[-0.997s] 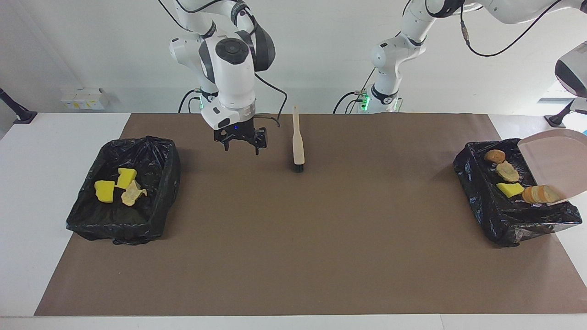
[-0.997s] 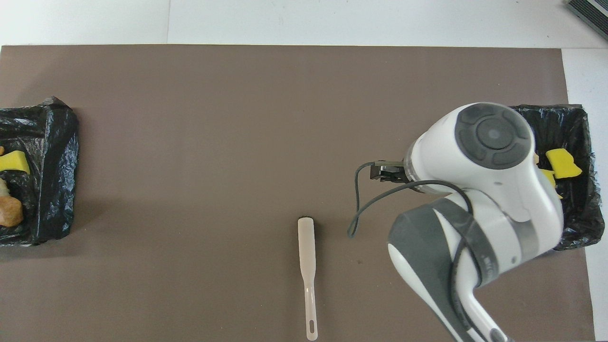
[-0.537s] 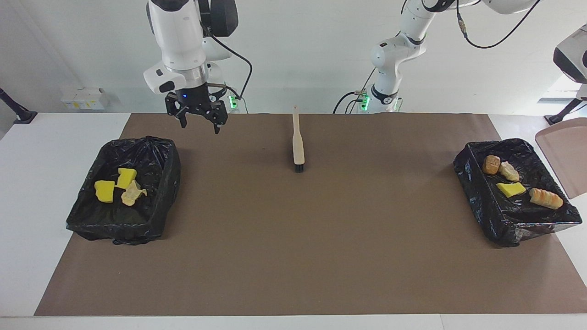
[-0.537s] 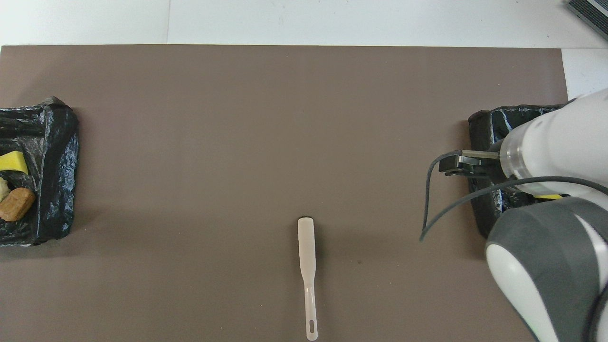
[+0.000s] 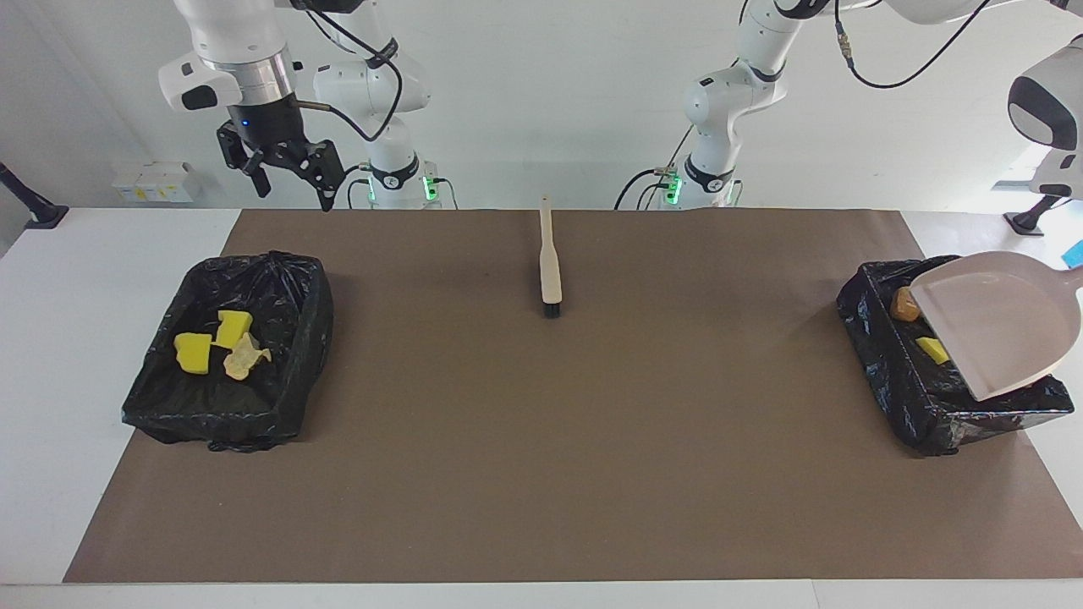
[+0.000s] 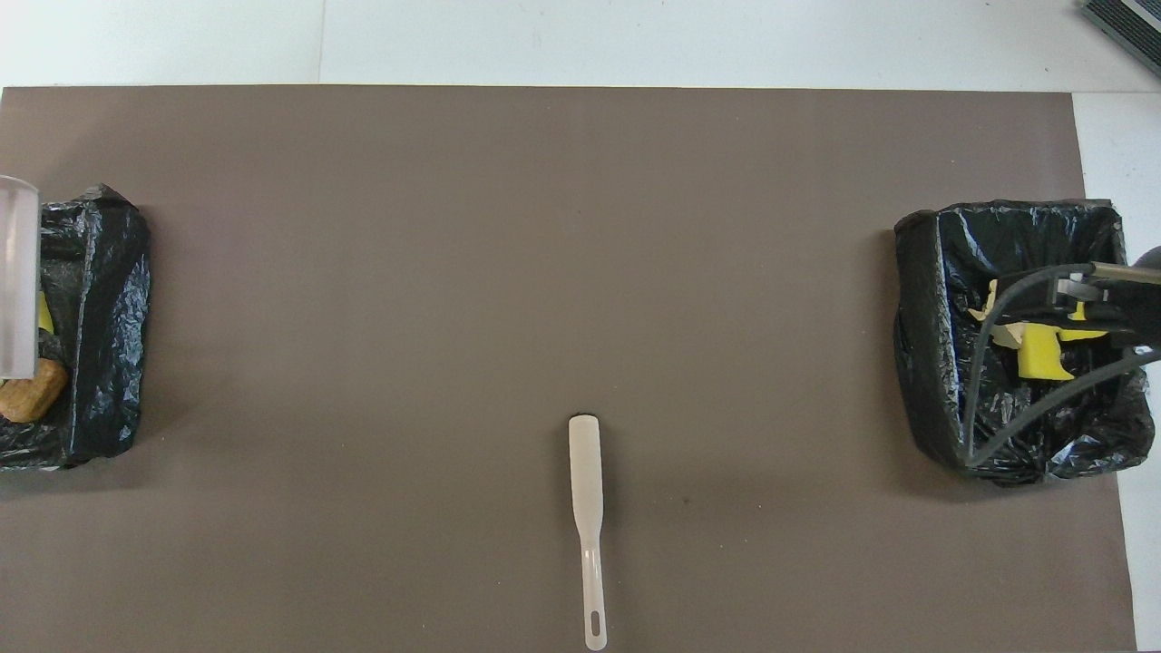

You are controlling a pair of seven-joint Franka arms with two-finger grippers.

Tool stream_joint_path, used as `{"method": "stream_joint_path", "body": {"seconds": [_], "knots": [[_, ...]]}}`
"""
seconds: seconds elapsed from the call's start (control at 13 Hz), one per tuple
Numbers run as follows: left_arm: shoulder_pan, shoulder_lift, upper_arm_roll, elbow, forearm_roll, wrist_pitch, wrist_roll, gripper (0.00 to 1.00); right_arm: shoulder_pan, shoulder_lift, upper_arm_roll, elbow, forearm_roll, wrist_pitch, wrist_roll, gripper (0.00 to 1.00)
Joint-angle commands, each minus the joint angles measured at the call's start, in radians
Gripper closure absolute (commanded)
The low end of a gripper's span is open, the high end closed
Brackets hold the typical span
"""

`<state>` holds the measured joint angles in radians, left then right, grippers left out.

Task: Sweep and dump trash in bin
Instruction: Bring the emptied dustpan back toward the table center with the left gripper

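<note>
Trash lies in two black-lined bins. The bin at the right arm's end holds yellow sponge chunks and a tan scrap. High above it hangs my right gripper, open and empty. A beige dustpan tilts over the bin at the left arm's end and hides most of its trash. An orange lump and a yellow chunk still show. The dustpan's handle runs out of the picture, and my left gripper is out of view.
A beige brush lies on the brown mat midway between the arms, its bristles pointing away from the robots. White table borders the mat at both ends.
My right gripper rose and swung from mid-table to above the bin at its own end. The dustpan pulled off the other bin, then came back over it, covering trash.
</note>
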<state>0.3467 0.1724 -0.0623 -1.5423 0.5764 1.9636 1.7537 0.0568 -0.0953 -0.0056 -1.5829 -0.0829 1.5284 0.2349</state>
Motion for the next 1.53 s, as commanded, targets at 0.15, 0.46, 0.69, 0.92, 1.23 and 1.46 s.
{"method": "stream_joint_path", "body": {"seconds": [0.15, 0.46, 0.69, 0.92, 1.23, 1.46], "knots": [[-0.089, -0.085, 0.007, -0.198, -0.203, 0.008, -0.112, 1.00, -0.011, -0.021, -0.063, 0.004, 0.005, -0.024, -0.213, 0.00], [-0.205, -0.068, 0.009, -0.283, -0.289, 0.035, -0.368, 1.00, -0.006, -0.043, -0.062, -0.022, 0.014, -0.069, -0.209, 0.00], [-0.290, -0.030, 0.007, -0.321, -0.294, 0.086, -0.619, 1.00, -0.009, -0.037, -0.060, -0.034, 0.014, -0.083, -0.207, 0.00], [-0.380, 0.002, 0.007, -0.323, -0.328, 0.119, -0.886, 1.00, -0.003, -0.034, -0.060, -0.031, 0.014, -0.080, -0.210, 0.00], [-0.507, 0.039, 0.007, -0.323, -0.362, 0.159, -1.251, 1.00, -0.003, -0.034, -0.060, -0.029, 0.014, -0.080, -0.209, 0.00], [-0.604, 0.044, 0.006, -0.320, -0.411, 0.167, -1.570, 1.00, -0.005, -0.035, -0.060, -0.031, 0.015, -0.083, -0.212, 0.00]]}}
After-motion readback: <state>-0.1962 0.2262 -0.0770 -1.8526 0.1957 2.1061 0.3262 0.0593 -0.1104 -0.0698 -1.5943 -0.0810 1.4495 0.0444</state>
